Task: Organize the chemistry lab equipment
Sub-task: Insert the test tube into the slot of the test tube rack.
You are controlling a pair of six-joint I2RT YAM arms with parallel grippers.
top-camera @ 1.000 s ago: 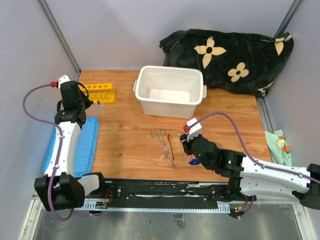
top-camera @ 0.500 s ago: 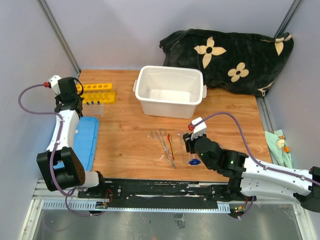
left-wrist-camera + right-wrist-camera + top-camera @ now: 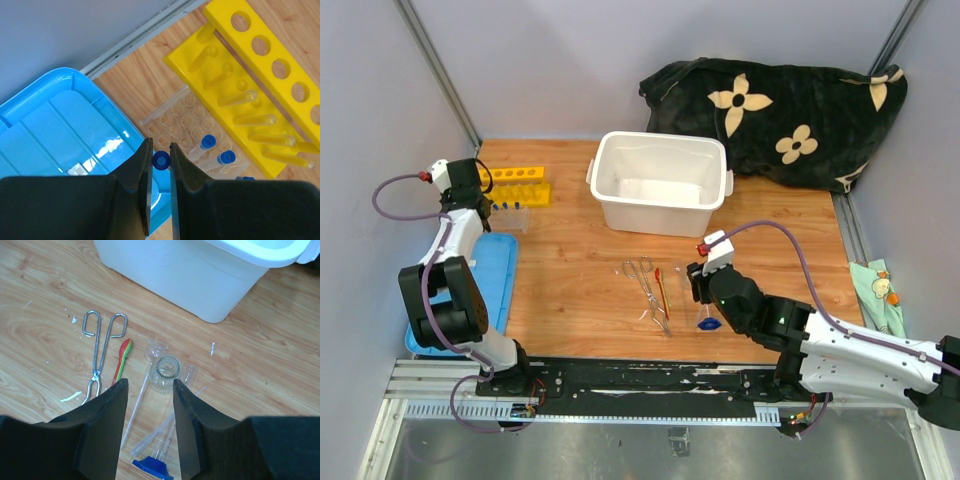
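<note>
- Left arm has folded back since the earlier frame. Its left gripper [image 3: 160,150], left of the white bin [image 3: 660,185], pinches a blue-capped tube [image 3: 161,160] in narrow jaws over the clear tray [image 3: 172,117].
- The right gripper [image 3: 149,390] has widened and stands open astride a small glass flask [image 3: 166,371] in front of the bin.
- The task looks early. The metal tweezers [image 3: 100,350] and red-orange tool [image 3: 122,360] lie loose in front of the bin.

Light: bright, even, diffuse, from overhead
Shadows: soft and faint beside the white bin [image 3: 660,215] on the bench [image 3: 570,280]
Glare: white sheen on the blue lid [image 3: 75,120], glints on the glass beaker [image 3: 166,371]
Focus: sharp throughout, no motion blur
</note>
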